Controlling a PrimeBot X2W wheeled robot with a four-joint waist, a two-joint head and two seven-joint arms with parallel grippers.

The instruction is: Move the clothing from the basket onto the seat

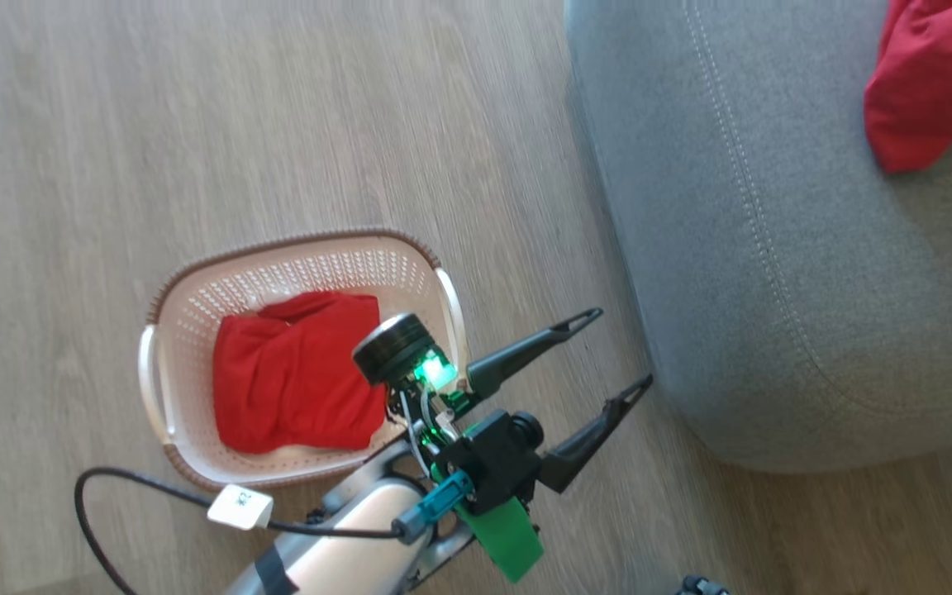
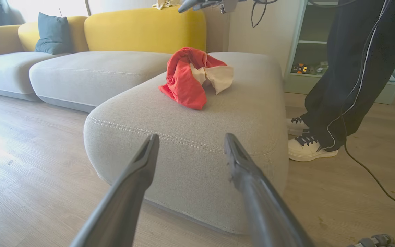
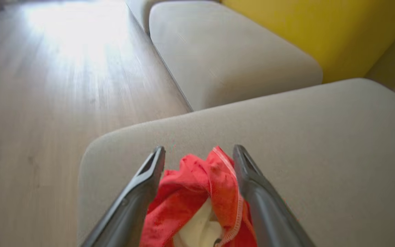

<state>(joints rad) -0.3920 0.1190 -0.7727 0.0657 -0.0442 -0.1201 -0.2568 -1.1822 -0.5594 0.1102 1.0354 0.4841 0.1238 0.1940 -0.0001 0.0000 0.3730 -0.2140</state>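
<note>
The cream basket stands on the wood floor with one red garment bunched inside. My left gripper is open and empty over the floor between basket and grey seat, its fingers pointing at the seat's rounded corner. The other red garment, white patch showing, lies crumpled on the seat top. My right gripper is open just above this garment, one finger on each side; its fingers hang well clear of the cloth in the left wrist view.
A person's legs in dark trousers and white shoes stand by the seat's far side, with a cable on the floor. A black cable with a white tag loops near the basket. Yellow sofa backs and a shelf lie beyond.
</note>
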